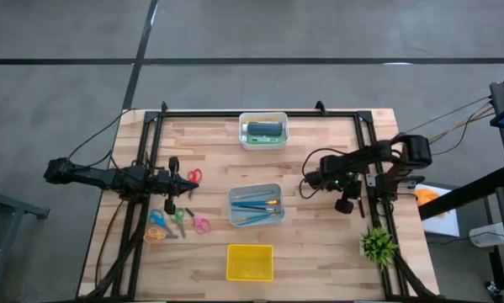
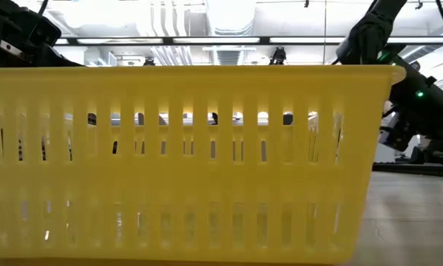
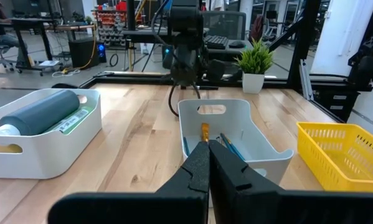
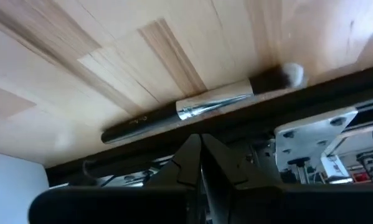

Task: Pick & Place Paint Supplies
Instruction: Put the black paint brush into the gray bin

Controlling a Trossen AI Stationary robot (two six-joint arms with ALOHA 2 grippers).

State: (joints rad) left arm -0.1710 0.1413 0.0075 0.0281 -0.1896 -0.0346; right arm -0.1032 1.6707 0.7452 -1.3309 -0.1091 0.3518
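High view is showing the bench (image 1: 209, 151) from above, with a white bin (image 1: 256, 206) sitting near its middle and holding several thin brushes (image 1: 257, 202) with blue and orange-brown handles. A second white bin (image 1: 263, 130) is resting at the far edge, carrying a dark green tube (image 1: 264, 129) that is lying on its side; the left wrist view is showing the same tube (image 3: 42, 112) as a fat dark cylinder with a pale cap. A yellow basket (image 1: 250, 262) is standing at the near edge and is filling almost the whole low view. Coloured scissors (image 1: 177, 220) are lying spread near the left edge, and a green spiky plant (image 1: 378, 245) is standing toward the near right corner. The left gripper (image 1: 169, 206) is hanging over the bench just beside the scissors, and its fingers (image 3: 195, 169) are pressing together with nothing between them. The right gripper (image 1: 356, 194) is hovering right of the brush bin, apart from it, and its fingers (image 4: 189, 154) are likewise meeting tip to tip, grasping nothing. Beyond those fingertips the right wrist view is showing a larger brush (image 4: 198, 107) with a black handle, a silver ferrule and a soft pale-tipped head, lying flat on the wood along the bench's edge.
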